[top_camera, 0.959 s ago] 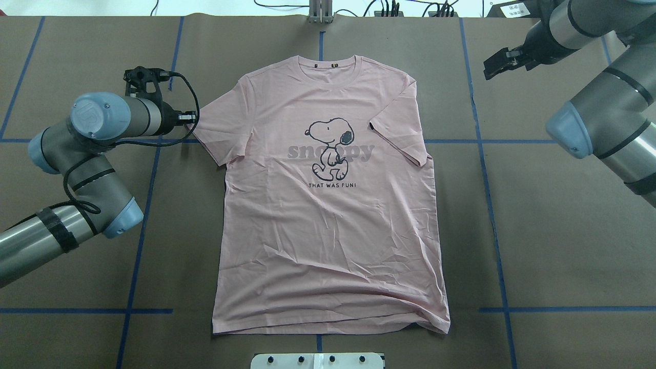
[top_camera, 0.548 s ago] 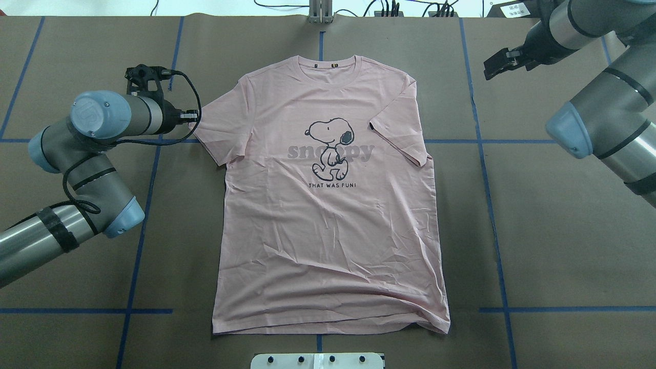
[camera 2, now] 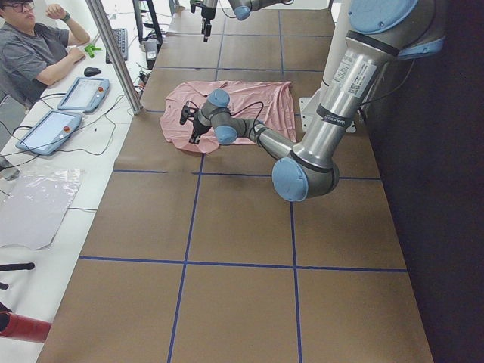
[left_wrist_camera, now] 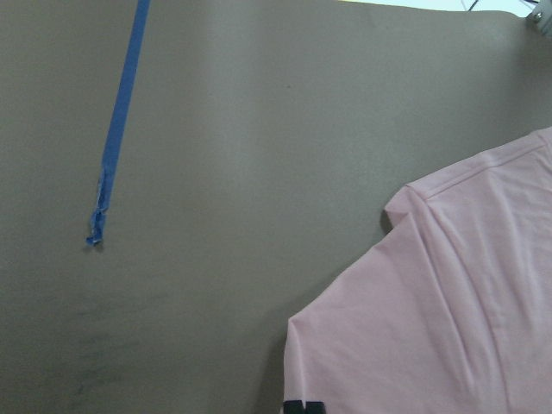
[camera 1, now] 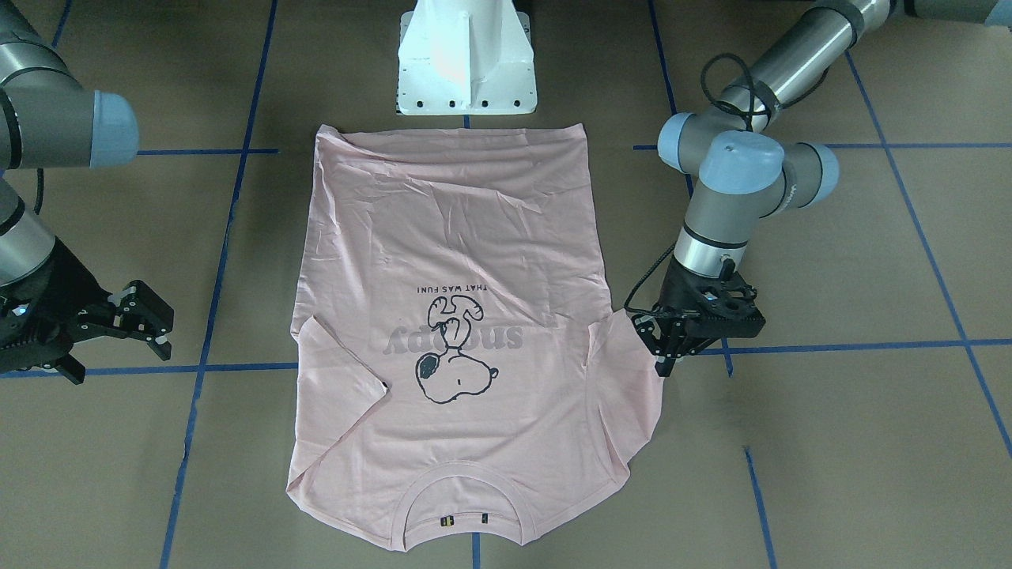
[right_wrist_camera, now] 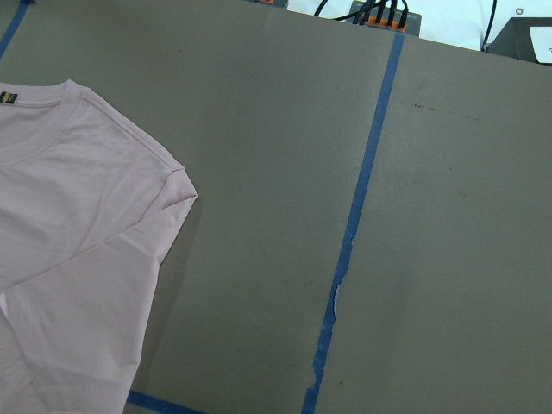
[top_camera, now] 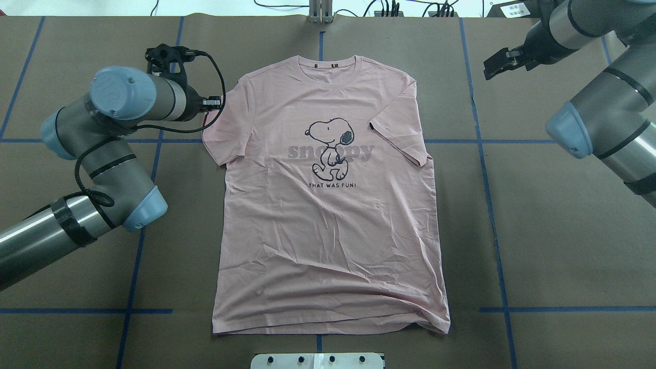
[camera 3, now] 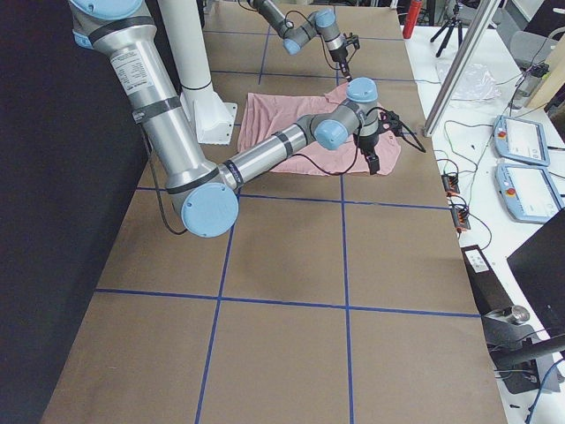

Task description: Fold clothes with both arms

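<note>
Left gripper (camera 1: 661, 348): jaws look pinched on the sleeve (camera 1: 632, 356) hem of the T-shirt (top_camera: 328, 230), which lies flat, print up, in the middle of the table (top_camera: 538, 230). Right gripper (top_camera: 499, 61): spread wide, empty, hovering off the far corner. Cloth is light and limp and creases easily (take it by hems or shoulder seams, not mid-panel). Left fingertips are partly hidden from overhead, and the wrist view shows them only at its bottom edge.

I've got the left gripper (top_camera: 214, 104) swinging right and toward the far side, clamped on the T-shirt (top_camera: 328, 215), its left sleeve (top_camera: 223, 130) hem dragged inward and lifted.
</note>
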You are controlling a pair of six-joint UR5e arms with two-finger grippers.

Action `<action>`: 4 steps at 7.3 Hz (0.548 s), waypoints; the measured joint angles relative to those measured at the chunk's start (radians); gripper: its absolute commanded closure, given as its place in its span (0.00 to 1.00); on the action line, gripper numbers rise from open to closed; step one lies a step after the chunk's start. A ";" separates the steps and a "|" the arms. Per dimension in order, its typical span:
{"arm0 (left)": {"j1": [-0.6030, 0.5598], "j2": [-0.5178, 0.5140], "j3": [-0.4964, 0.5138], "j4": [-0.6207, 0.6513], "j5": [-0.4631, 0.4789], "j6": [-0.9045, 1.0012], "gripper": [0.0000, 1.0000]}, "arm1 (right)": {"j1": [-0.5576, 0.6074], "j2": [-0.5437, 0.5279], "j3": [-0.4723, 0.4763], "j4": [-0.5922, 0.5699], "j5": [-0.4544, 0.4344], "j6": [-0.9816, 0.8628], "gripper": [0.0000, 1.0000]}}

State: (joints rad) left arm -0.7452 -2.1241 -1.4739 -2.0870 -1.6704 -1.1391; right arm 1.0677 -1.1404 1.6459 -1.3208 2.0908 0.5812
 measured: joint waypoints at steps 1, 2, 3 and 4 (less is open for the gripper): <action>0.024 -0.064 -0.006 0.116 0.003 -0.053 1.00 | 0.000 0.000 0.000 0.000 0.000 0.003 0.00; 0.050 -0.135 0.010 0.213 0.010 -0.108 1.00 | 0.000 0.001 0.000 0.000 0.000 0.005 0.00; 0.074 -0.207 0.058 0.283 0.023 -0.157 1.00 | -0.001 0.002 0.000 0.000 -0.002 0.006 0.00; 0.094 -0.281 0.139 0.315 0.035 -0.200 0.96 | -0.002 0.003 0.000 0.000 -0.004 0.006 0.00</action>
State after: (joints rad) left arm -0.6509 -2.4053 -1.3350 -1.7724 -1.6350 -1.3386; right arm 1.0659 -1.1370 1.6460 -1.3208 2.0865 0.5873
